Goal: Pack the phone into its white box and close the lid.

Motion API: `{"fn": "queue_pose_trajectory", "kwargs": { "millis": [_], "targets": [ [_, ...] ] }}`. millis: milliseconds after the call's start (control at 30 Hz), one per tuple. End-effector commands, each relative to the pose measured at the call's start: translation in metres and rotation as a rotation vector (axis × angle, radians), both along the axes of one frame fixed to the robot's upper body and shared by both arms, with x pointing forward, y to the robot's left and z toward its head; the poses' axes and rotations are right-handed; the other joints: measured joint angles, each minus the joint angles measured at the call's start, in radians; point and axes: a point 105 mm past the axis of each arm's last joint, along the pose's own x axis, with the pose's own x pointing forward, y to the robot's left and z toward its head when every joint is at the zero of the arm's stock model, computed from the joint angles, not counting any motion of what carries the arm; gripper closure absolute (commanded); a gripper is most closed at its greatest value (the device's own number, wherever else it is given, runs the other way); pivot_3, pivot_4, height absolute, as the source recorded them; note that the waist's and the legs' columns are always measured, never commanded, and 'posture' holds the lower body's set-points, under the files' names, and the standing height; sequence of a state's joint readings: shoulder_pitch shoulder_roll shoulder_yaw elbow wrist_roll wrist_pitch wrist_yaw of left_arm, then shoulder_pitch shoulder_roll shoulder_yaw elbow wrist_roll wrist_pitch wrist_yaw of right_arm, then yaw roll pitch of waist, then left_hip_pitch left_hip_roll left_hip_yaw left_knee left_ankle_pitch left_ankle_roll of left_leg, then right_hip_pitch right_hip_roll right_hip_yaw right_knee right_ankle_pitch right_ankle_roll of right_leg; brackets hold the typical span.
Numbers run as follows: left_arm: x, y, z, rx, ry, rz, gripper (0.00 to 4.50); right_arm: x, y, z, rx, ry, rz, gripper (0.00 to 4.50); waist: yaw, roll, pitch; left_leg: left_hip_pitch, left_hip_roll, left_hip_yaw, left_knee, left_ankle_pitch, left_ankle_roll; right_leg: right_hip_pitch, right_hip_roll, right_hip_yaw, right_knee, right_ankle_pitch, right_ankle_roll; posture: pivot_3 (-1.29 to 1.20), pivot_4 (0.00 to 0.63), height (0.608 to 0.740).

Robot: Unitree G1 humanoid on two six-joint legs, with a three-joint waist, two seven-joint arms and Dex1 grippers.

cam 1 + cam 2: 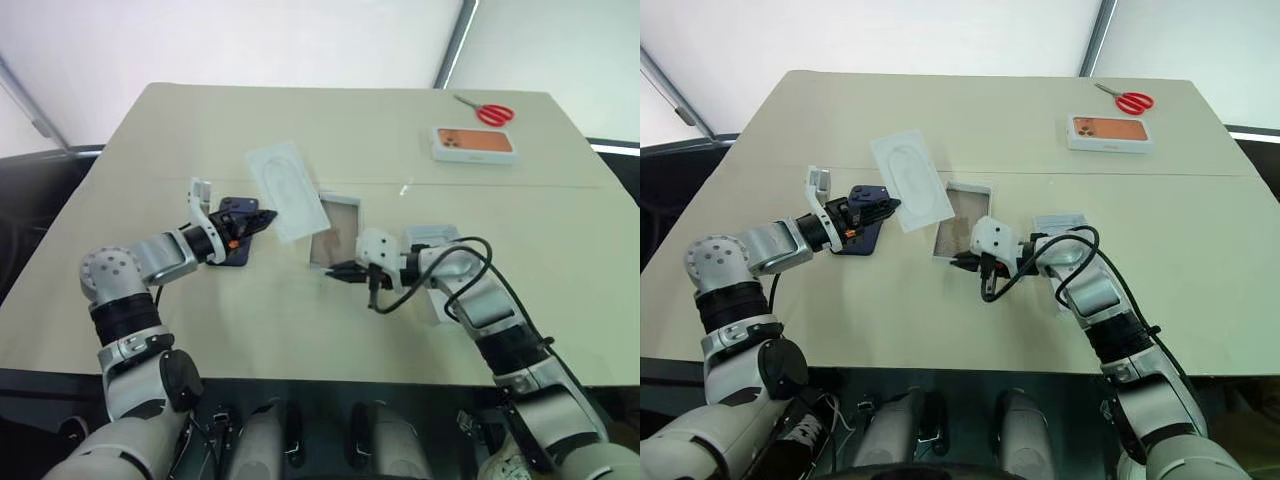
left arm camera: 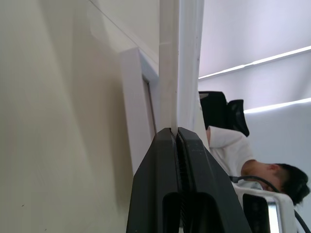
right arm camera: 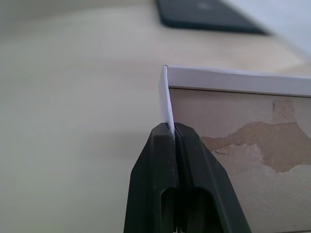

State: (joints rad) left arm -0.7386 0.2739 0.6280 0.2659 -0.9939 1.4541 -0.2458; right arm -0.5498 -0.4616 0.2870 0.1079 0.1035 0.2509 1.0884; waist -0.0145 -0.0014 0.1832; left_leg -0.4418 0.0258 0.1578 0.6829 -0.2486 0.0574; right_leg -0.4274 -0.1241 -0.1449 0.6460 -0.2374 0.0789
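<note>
On my far left the left gripper [image 1: 262, 217] has its 2 black fingers pressed together on the edge of a thin white insert [image 1: 289, 190], the sheet with a rounded outline pressed into it. It holds the insert lifted off the table [image 1: 200, 330], tilted, with its near right corner over the white box. In the left wrist view I see the insert [image 2: 169, 63] edge-on, rising straight out from between the closed fingers [image 2: 155, 184].

Just beneath that gripper lies the phone [image 1: 234, 248], dark navy, flat on the table, partly hidden by the wrist.

Next to the right is the white box [image 1: 335, 235], open, its brownish bottom showing, lying flat near the middle of the table. The right gripper [image 1: 340, 270] is at the box's near left corner, and in the right wrist view I see its fingers [image 3: 158, 165] pinching the thin white side wall of the box [image 3: 233, 80] right at that corner; the cardboard floor inside looks scuffed and patchy.

Behind the right forearm I see the lid [image 1: 432, 236] lying on the table, mostly covered by the arm.

Far right, at the back of the table, a white box with an orange phone picture [image 1: 474, 143] sits beside red-handled scissors [image 1: 490, 112].
</note>
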Motion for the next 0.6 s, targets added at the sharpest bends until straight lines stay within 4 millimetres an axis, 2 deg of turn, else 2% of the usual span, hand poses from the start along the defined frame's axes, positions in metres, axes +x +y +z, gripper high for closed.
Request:
{"fn": "queue_pose_trajectory", "kwargs": {
  "millis": [33,133,200,367,500,600],
  "targets": [
    [-0.001,-0.005,0.011,0.017,-0.063,-0.025,4.50,0.006,0.006,0.024,0.064,-0.036,-0.020,3.01,-0.001,0.000,0.000,0.000,0.000,0.000,0.000,0.000,0.000,0.000,0.000,0.000,0.000,0.000,0.000,0.00,0.150,0.738],
    [-0.002,-0.007,0.008,0.034,-0.066,-0.025,4.50,0.006,0.004,0.022,0.012,-0.078,-0.012,1.44,-0.001,0.000,0.000,0.000,0.000,0.000,0.000,0.000,0.000,0.000,0.000,0.000,0.000,0.000,0.000,0.00,0.150,0.738],
    [-0.003,-0.009,0.008,0.036,-0.071,-0.041,4.50,0.007,-0.002,0.028,0.037,-0.060,-0.030,0.47,0.001,0.000,0.000,0.000,0.000,0.000,0.000,0.000,0.000,0.000,0.000,0.000,0.000,0.000,0.000,0.00,0.150,0.738],
    [-0.006,-0.010,0.008,0.070,-0.087,-0.061,4.50,0.002,-0.039,0.033,0.025,-0.029,-0.073,0.47,0.006,0.000,0.000,0.000,0.000,0.000,0.000,0.000,0.000,0.000,0.000,0.000,0.000,0.000,0.000,0.00,0.150,0.738],
    [-0.007,-0.018,0.003,0.058,-0.077,-0.087,4.50,0.005,-0.069,0.051,0.122,-0.014,-0.159,0.47,0.003,0.000,0.000,0.000,0.000,0.000,0.000,0.000,0.000,0.000,0.000,0.000,-0.001,0.000,0.000,0.00,0.150,0.738],
    [-0.007,-0.029,0.003,-0.012,-0.049,-0.136,4.50,0.016,-0.084,0.062,0.274,-0.038,-0.249,0.47,0.003,-0.001,0.000,0.000,0.000,0.000,0.000,0.000,0.000,0.000,0.000,0.000,0.000,0.000,0.000,0.00,0.150,0.738]
  ]
}}
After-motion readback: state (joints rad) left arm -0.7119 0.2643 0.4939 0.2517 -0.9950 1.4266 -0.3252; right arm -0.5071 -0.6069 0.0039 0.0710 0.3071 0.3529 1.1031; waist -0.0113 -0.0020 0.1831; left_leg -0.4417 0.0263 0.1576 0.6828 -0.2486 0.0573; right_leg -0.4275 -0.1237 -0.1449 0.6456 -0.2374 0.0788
